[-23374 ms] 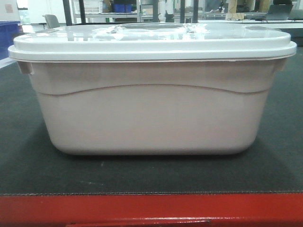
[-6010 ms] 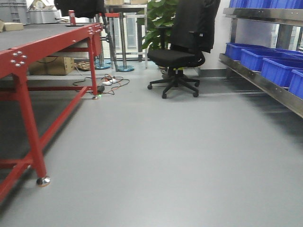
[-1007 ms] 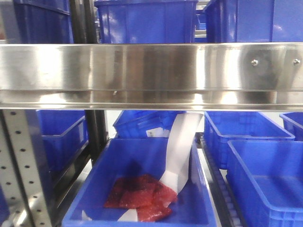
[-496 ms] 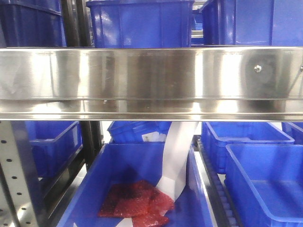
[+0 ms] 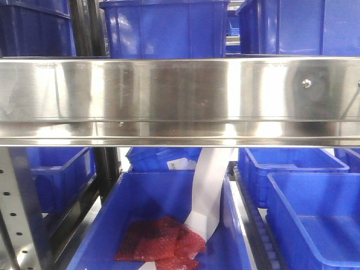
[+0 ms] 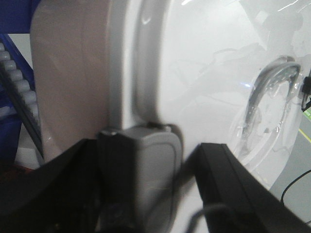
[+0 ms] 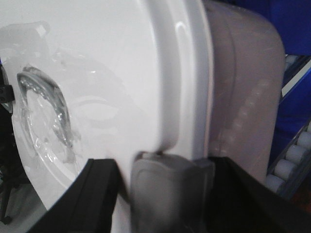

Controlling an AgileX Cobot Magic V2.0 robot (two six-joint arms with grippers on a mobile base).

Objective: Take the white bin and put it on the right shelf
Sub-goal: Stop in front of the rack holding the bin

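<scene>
Holding the white bin (image 6: 209, 73), left gripper (image 6: 146, 184) and right gripper (image 7: 170, 194) clamp its ends; a blue bin (image 5: 157, 197) contains red packets (image 5: 160, 244).

No text can be read; the white label (image 5: 178, 164) on a back blue bin (image 5: 147, 159) is too blurred.

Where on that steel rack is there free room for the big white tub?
Little shows. Above the front rail, blue bins stand packed, only slim gaps between. Below it, the right-hand blue bin looks empty; the middle one holds red wrap and white paper.
</scene>
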